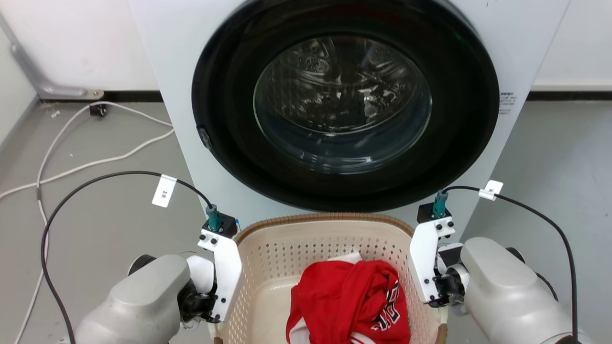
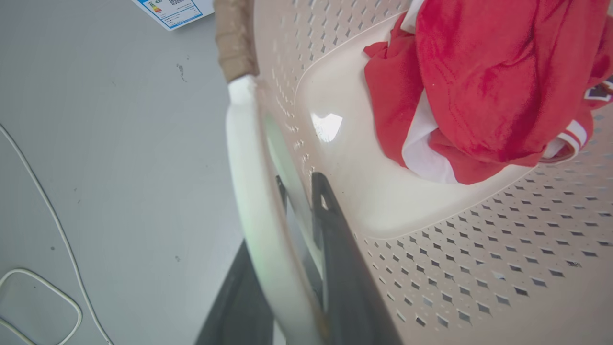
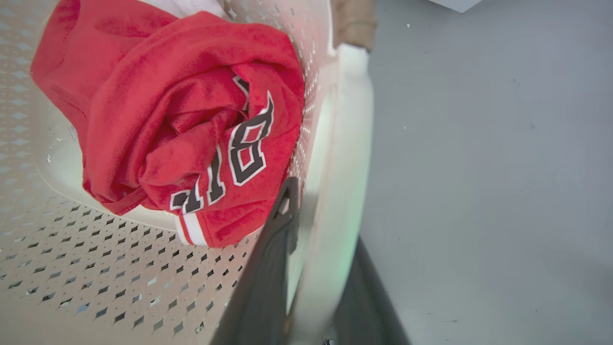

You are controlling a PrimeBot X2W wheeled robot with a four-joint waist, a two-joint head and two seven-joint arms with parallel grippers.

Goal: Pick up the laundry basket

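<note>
Pincers at work: left pincer (image 2: 299, 188) and right pincer (image 3: 313, 206) are each gripping a white side handle (image 2: 246, 158) of the cream perforated plastic laundry basket (image 1: 287, 253) sitting between them; lift seemingly remaining.

Silver-grey forearms (image 1: 143, 296); white wrist brackets (image 1: 227, 272); black cables (image 1: 95, 179) (white tags (image 1: 164, 191))

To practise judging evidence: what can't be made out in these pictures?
Head view: near end of the laundry basket, cut by the bottom edge.
Left wrist view: outer finger of the left claw, mostly behind the white handle.
Right wrist view: outer finger of the right claw, likewise; lettering on the red jersey, folded.
Head view: washing machine label, too small to read.
</note>
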